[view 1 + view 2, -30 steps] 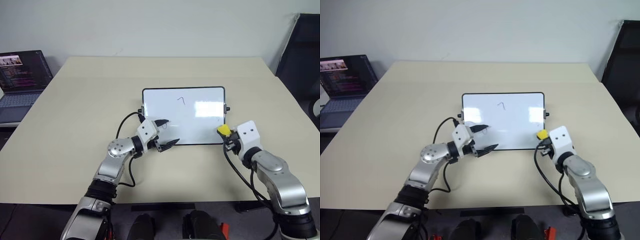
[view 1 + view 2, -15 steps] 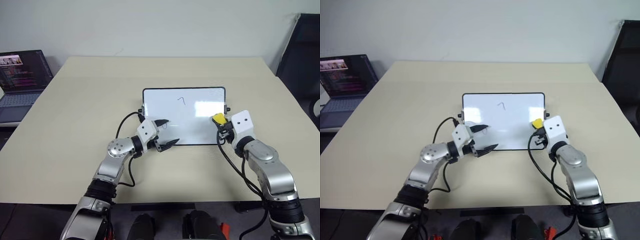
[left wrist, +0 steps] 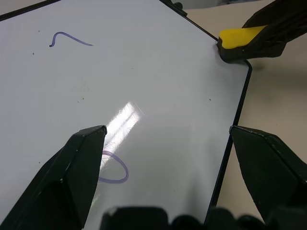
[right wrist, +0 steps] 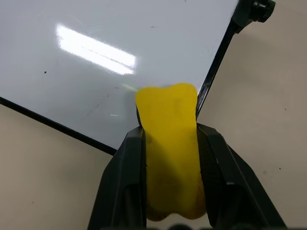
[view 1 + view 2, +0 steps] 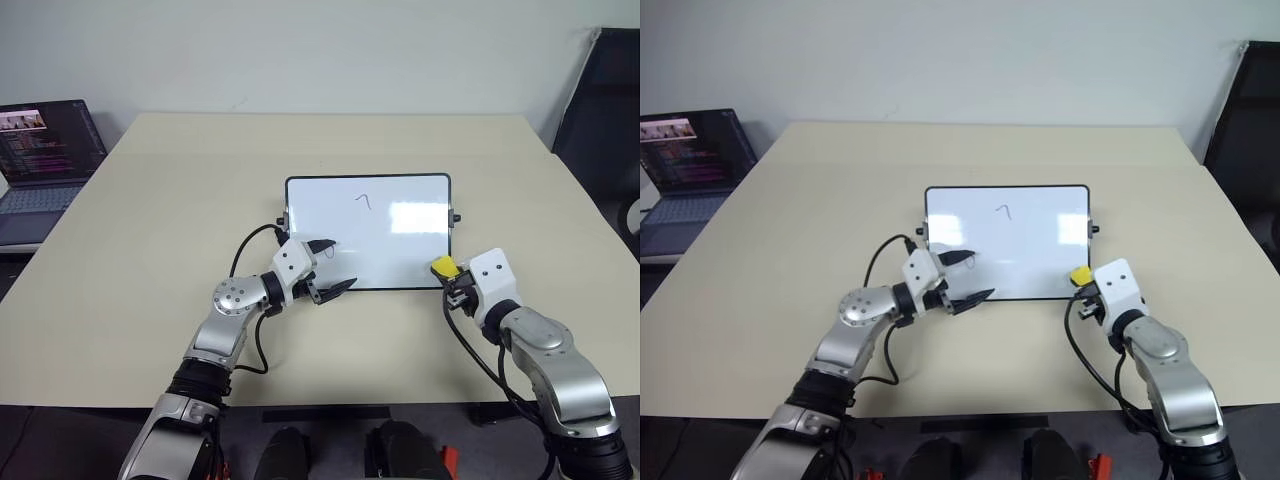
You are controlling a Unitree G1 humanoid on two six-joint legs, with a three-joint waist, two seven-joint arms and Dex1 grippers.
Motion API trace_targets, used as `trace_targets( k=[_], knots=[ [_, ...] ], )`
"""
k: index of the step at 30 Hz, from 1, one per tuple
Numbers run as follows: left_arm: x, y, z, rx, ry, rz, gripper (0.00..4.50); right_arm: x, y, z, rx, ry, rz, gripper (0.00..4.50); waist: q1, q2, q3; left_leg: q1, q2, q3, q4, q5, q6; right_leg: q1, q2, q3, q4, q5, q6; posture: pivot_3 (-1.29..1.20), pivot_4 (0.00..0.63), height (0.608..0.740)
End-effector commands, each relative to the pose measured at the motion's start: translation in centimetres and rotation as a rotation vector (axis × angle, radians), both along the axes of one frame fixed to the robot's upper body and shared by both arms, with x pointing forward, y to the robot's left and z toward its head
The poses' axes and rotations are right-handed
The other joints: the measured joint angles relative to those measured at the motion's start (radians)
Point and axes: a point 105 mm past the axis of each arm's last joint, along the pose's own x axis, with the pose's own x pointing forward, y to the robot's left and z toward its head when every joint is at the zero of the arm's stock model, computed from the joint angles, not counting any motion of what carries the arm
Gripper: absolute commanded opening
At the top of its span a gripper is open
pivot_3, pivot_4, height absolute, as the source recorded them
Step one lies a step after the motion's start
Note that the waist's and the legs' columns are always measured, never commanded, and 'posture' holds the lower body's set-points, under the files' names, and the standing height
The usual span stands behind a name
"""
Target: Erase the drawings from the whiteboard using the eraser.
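the right gripper (image 5: 447, 272) is clenched on the eraser (image 5: 443, 266) at the near right corner of the whiteboard (image 5: 400, 215). the left gripper (image 5: 330, 264) rests spread open over the near left edge, beside the loop (image 3: 114, 173). judged best: press the eraser flat, then sweep away toward the hook (image 5: 363, 200)

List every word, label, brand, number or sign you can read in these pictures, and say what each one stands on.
No text can be read.
Laptop: its screen shows lines of writing, too small to read.
Whiteboard: only hand-drawn marker squiggles, a hook and a loop; no letters or numbers.
Eraser, held in the right gripper: plain yellow, no label.
Left gripper: white body and black fingers, no marking.
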Motion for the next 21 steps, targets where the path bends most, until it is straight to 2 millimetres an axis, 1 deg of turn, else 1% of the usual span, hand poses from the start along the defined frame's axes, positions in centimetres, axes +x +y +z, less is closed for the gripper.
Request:
trace_targets(
  k=[1,4,6,9,14,16,18,20,21],
  knots=[
    [0.0,-0.2,1.4,-0.015,-0.051,-0.014,4.50,-0.5,-0.5,3.5,0.054,-0.164,-0.014,1.08,0.001,0.000,0.001,-0.001,0.000,0.000,0.000,0.000,0.000,0.000,0.000,0.000,0.000,0.000,0.000,0.00,0.150,0.740],
    [0.0,-0.1,1.4,-0.018,-0.053,-0.013,4.50,-0.7,-0.2,4.5,0.085,-0.212,0.005,1.08,0.000,-0.001,0.001,-0.003,0.000,0.000,-0.001,0.000,0.000,-0.003,0.000,0.000,-0.001,0.000,0.000,0.00,0.150,0.740],
    [0.1,-0.1,1.5,-0.022,-0.059,0.003,4.50,-0.7,0.2,4.7,0.084,-0.237,0.028,1.08,-0.001,-0.001,0.001,-0.004,0.000,0.000,-0.002,0.000,0.000,-0.004,0.000,0.000,-0.001,0.000,0.000,0.00,0.150,0.740],
    [1.2,0.4,2.3,-0.033,-0.097,0.074,4.50,0.1,1.5,5.0,0.079,-0.280,0.073,1.08,-0.001,-0.001,0.002,-0.003,0.000,0.000,-0.001,0.000,0.000,-0.004,0.000,0.000,0.000,0.000,0.000,0.00,0.150,0.740],
    [2.8,1.6,3.6,-0.050,-0.142,0.179,4.50,2.2,3.4,6.1,0.096,-0.338,0.123,1.08,-0.001,-0.002,0.003,-0.003,0.000,0.000,0.000,0.000,0.000,-0.004,0.000,0.000,0.002,0.000,0.000,0.00,0.150,0.740],
    [3.5,2.3,4.1,-0.025,-0.186,0.230,4.50,3.8,4.8,7.0,0.113,-0.370,0.150,1.08,-0.002,-0.002,0.003,-0.003,0.000,0.000,-0.001,0.000,0.000,-0.004,0.001,0.000,0.001,0.000,0.000,0.00,0.150,0.740],
    [4.1,2.9,4.5,-0.011,-0.214,0.273,4.50,4.7,5.7,7.5,0.119,-0.387,0.171,1.08,-0.002,-0.002,0.004,-0.003,0.000,0.001,-0.001,0.000,0.000,-0.005,0.001,0.001,0.001,0.000,0.000,0.00,0.150,0.740],
    [4.2,3.0,4.6,-0.013,-0.217,0.280,4.50,5.5,6.5,7.8,0.123,-0.400,0.190,1.08,0.001,-0.002,0.004,-0.005,0.000,0.000,-0.001,0.000,0.000,-0.006,0.000,0.000,0.001,0.000,-0.001,0.00,0.150,0.740],
    [4.2,2.8,4.5,-0.017,-0.216,0.272,4.50,5.9,7.0,7.9,0.127,-0.406,0.200,1.08,0.001,-0.002,0.004,-0.007,0.000,0.000,-0.001,0.000,0.000,-0.008,0.000,0.000,0.001,0.002,-0.003,0.00,0.150,0.740]
  ],
)
